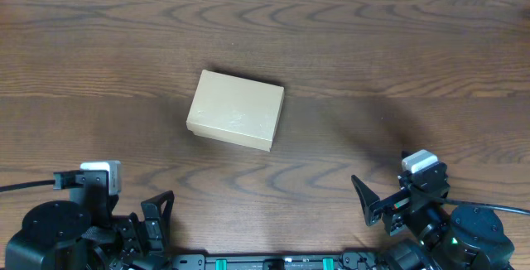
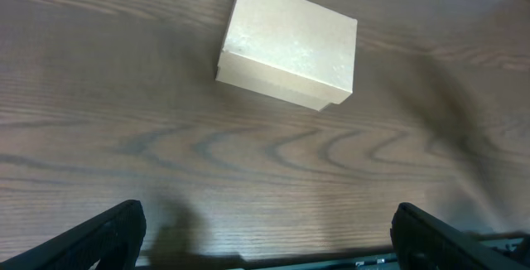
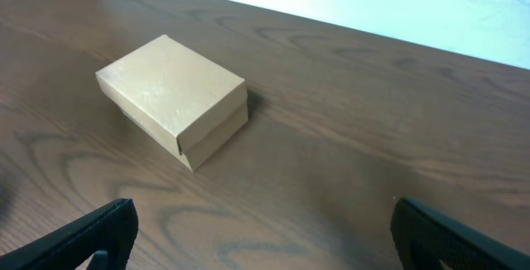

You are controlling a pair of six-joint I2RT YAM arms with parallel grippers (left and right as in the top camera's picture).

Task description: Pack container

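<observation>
The container (image 1: pixel 237 110) is a plain tan cardboard box with its lid shut, lying a little left of the table's middle. It also shows in the left wrist view (image 2: pixel 290 44) and in the right wrist view (image 3: pixel 175 98). My left gripper (image 1: pixel 156 220) is open and empty at the near left edge, well short of the box; its fingers show in the left wrist view (image 2: pixel 265 235). My right gripper (image 1: pixel 370 200) is open and empty at the near right edge; its fingers show in the right wrist view (image 3: pixel 263 233). No tape rolls are in view.
The dark wooden table (image 1: pixel 397 46) runs to a pale far edge (image 3: pixel 414 5). The arm bases sit along the near edge (image 1: pixel 273 262).
</observation>
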